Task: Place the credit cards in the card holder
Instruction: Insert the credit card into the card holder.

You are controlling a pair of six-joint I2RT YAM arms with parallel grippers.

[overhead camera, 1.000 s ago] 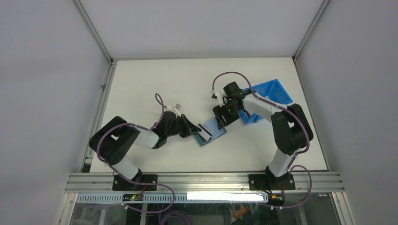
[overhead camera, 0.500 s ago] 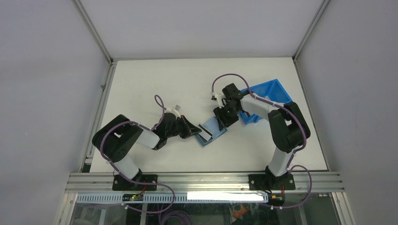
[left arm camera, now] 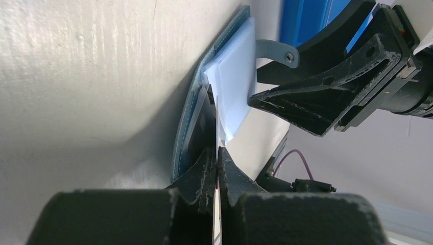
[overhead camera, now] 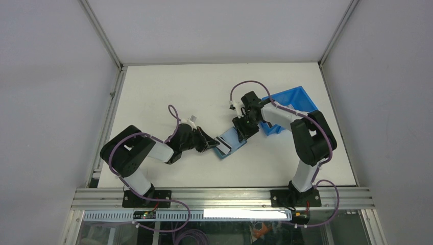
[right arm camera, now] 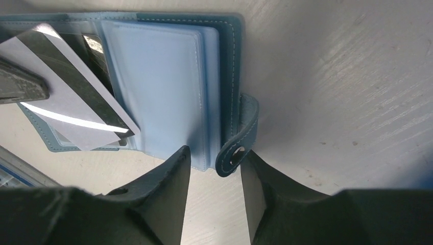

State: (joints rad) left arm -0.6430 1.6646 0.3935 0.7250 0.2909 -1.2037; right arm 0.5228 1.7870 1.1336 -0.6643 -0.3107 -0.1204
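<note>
The teal card holder lies open on the white table, its light-blue inner pages facing up. My left gripper is shut on a silvery credit card with a dark stripe, whose far end lies over the holder's left half. In the left wrist view this card shows edge-on between the fingertips. My right gripper stands open at the holder's right edge. The snap tab sits between its fingers, against the right finger.
A bright-blue plastic bin stands just behind and to the right of my right gripper, and its wall also shows in the left wrist view. The right arm's purple cable loops above the wrist.
The right gripper's jaws have narrowed around the holder's tab edge. The left gripper has edged the card slightly further over the holder.
</note>
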